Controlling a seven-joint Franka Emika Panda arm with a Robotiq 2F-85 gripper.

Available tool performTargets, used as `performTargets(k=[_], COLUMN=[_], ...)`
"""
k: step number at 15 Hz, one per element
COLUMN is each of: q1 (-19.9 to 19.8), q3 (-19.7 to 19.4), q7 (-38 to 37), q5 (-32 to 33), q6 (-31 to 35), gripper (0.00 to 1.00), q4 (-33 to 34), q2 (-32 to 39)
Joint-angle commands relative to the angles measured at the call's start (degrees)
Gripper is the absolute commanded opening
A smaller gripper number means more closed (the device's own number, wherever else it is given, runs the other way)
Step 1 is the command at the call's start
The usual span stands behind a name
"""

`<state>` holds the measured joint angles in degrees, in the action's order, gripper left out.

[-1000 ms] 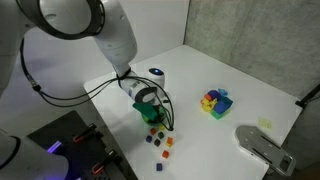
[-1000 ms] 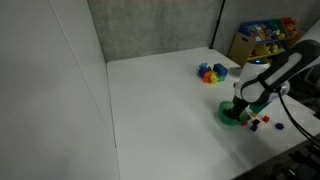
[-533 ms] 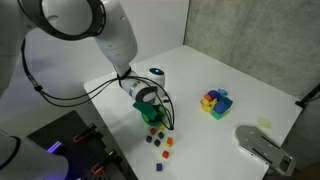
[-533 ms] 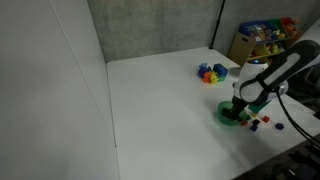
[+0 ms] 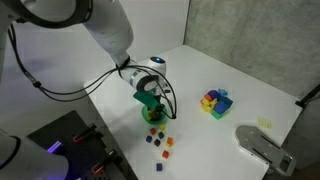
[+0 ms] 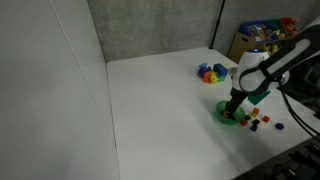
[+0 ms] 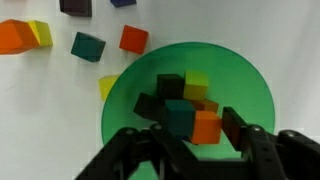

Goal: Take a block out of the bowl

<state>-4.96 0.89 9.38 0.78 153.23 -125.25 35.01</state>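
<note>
Above the bowl [image 7: 243,82]: my gripper [image 7: 190,130] hangs with jaws partly closed, most likely holding a block.
Bowl's place: near one edge of the surface [image 5: 250,70], loose cubes [image 5: 160,140] just beside it toward that edge; the block cluster [image 5: 214,102] lies well apart toward the far corner.
Step in hand: I judge it the lift after gripping.
Doing it well: the teal block [image 7: 180,118] and orange block [image 7: 207,128] touch, so I should keep the grip steady and avoid catching the rim.
Bowl's look: small, round, bright green, shallow, probably light enough to slide.
Contents: about six cubes heaped at the middle, some dark, one yellow-green.
</note>
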Motion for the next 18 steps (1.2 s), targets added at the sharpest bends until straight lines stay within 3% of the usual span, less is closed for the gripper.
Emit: performTargets(k=[1, 7, 12, 18], q1=[-0.03, -1.63, -5.78, -10.36], q3=[-0.23, -3.3, -6.13, -4.92], q7=[-0.48, -0.68, -0.04, 0.93], q5=[0.11, 0.28, -0.83, -3.28], q6=[-3.36, -4.45, -3.33, 1.83], gripper=[0.32, 0.32, 0.32, 0.32], q4=[-1.58, -1.87, -0.59, 1.73], q2=[-5.39, -8.25, -6.36, -1.26])
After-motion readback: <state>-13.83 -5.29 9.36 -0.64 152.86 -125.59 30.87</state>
